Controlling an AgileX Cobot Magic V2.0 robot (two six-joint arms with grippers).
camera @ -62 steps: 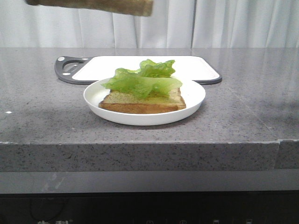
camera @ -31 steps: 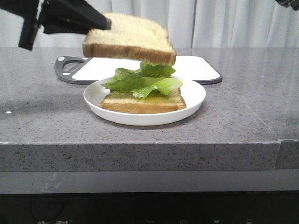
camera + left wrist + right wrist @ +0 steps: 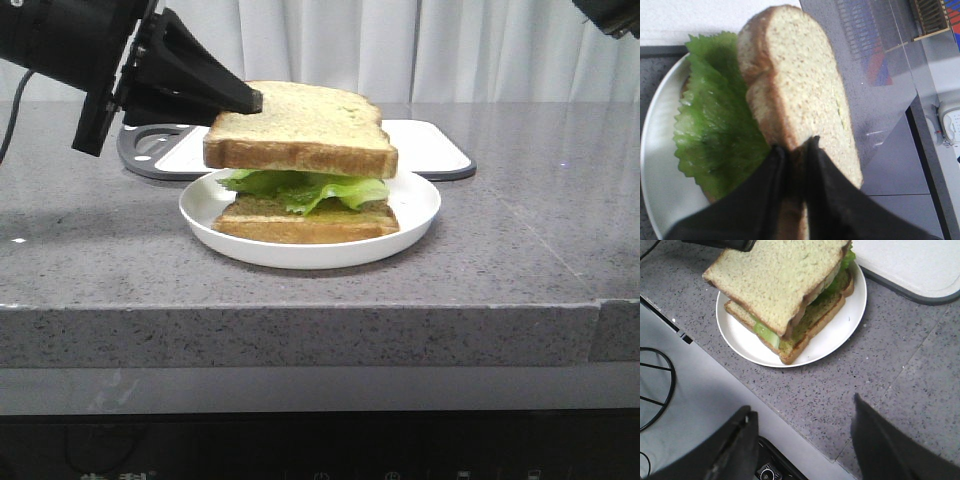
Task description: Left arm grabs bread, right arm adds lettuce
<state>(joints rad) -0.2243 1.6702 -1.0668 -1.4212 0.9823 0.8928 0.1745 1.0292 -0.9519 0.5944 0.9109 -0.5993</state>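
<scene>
My left gripper (image 3: pixel 248 100) is shut on the left crust edge of the thick bread (image 3: pixel 300 125) and holds it almost level. The bread's underside touches the green lettuce (image 3: pixel 310 187), which lies on a thinner slice (image 3: pixel 300 226) in the white plate (image 3: pixel 420 215). In the left wrist view the black fingers (image 3: pixel 775 170) pinch the bread (image 3: pixel 800 85) beside the lettuce (image 3: pixel 715 130). My right gripper (image 3: pixel 802 407) is open and empty, above the counter's front edge, well short of the plate (image 3: pixel 835 335). The bread (image 3: pixel 775 280) hides most of the lettuce (image 3: pixel 765 333).
A white cutting board with a dark grey rim (image 3: pixel 430 145) lies just behind the plate. The grey speckled counter (image 3: pixel 520 250) ends in a front edge below the plate. A dark part of my right arm (image 3: pixel 610 12) shows high at the right.
The left gripper has come down from above with the bread and brought it onto the lettuce, flattening the leaf. The plate and lower slice have stayed put.
</scene>
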